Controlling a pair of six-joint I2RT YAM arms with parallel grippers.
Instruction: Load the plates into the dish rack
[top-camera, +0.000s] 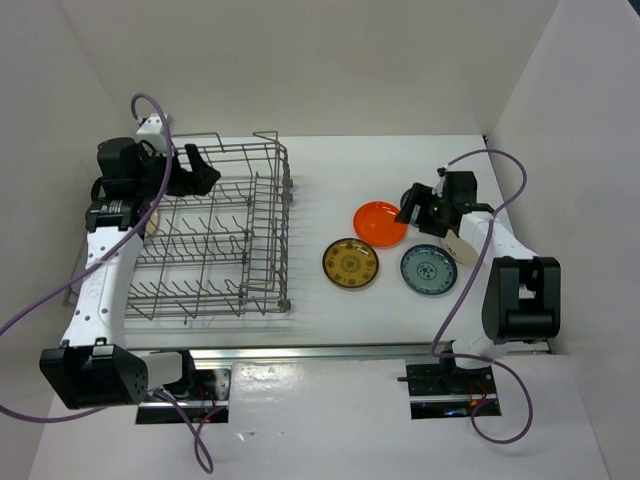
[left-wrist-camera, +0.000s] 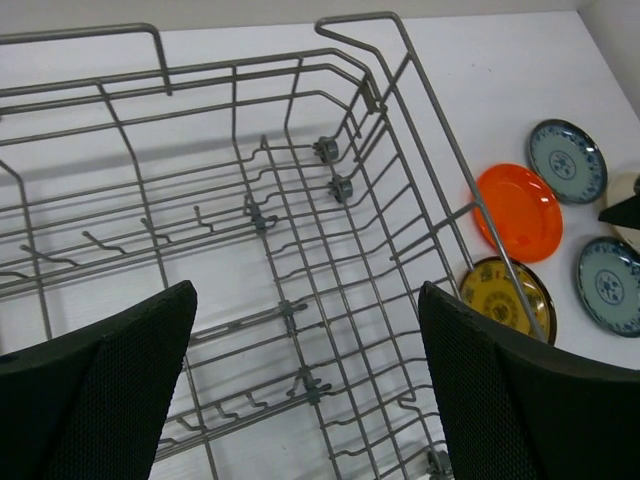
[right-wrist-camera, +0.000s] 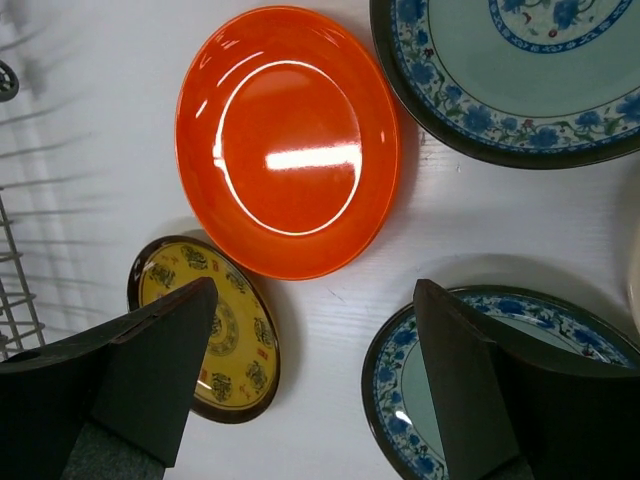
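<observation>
The grey wire dish rack (top-camera: 215, 235) stands on the left; a cream plate stands inside it at the left. My left gripper (top-camera: 200, 170) hangs open and empty over its far end (left-wrist-camera: 305, 340). The orange plate (top-camera: 380, 222), the brown and yellow plate (top-camera: 350, 263) and a teal plate (top-camera: 429, 270) lie flat right of the rack. My right gripper (top-camera: 415, 205) is open and empty above them (right-wrist-camera: 315, 350). It covers the second teal plate, which shows in the right wrist view (right-wrist-camera: 520, 70). Another cream plate (top-camera: 463, 247) peeks out under the right arm.
The rack's tall open-grid side (top-camera: 272, 230) faces the plates. White walls enclose the table at the back and on both sides. Purple cables loop off both arms.
</observation>
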